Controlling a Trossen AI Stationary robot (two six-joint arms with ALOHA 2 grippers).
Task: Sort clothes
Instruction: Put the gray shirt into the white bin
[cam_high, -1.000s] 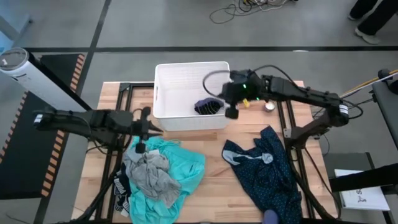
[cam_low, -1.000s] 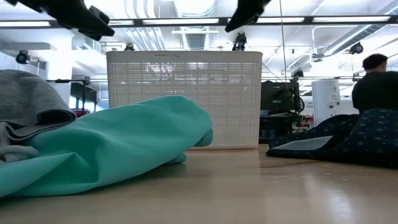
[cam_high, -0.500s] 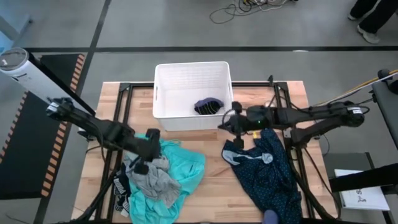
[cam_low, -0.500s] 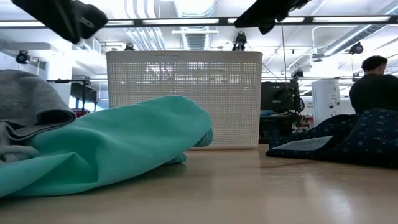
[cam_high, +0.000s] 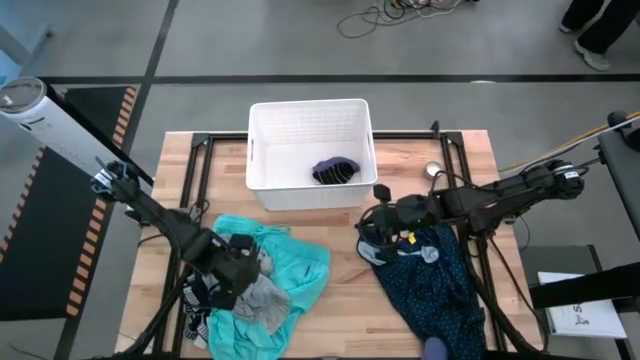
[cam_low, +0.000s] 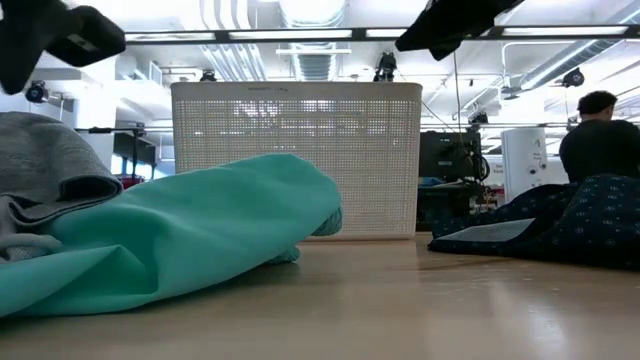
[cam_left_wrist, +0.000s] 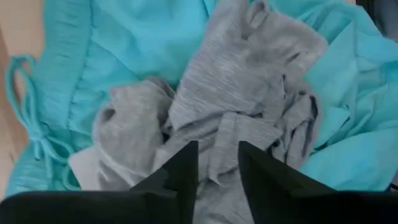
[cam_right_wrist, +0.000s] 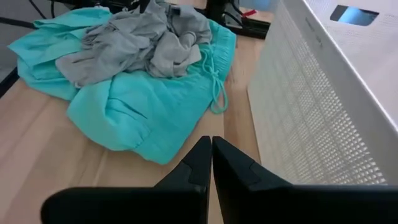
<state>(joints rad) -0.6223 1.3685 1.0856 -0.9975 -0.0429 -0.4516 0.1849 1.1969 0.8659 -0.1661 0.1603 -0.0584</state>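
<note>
A turquoise garment (cam_high: 300, 265) lies at the table's near left, with a small grey garment (cam_high: 262, 295) crumpled on top of it and a navy garment with white lettering (cam_high: 195, 305) at its left edge. My left gripper (cam_high: 238, 272) points down over the grey garment (cam_left_wrist: 249, 93); it is open and stands above the cloth. A dark blue dotted garment (cam_high: 430, 275) is spread at the near right. My right gripper (cam_high: 372, 222) hangs shut over that garment's far left corner, holding nothing. The turquoise garment (cam_right_wrist: 143, 118) lies ahead of its closed fingers (cam_right_wrist: 211, 158).
A white ribbed bin (cam_high: 300, 125) stands at the far middle with a dark garment (cam_high: 335, 171) inside. A small silver object (cam_high: 433, 171) sits right of the bin. Bare wood lies between the two cloth heaps. A person (cam_low: 600, 130) stands in the room behind.
My left gripper has swung from beside the bin toward the near edge and tipped downward over the grey garment. My right gripper has come away from over the bin's right wall, toward the near edge and down, to the dotted garment's corner. The clothes have not moved.
</note>
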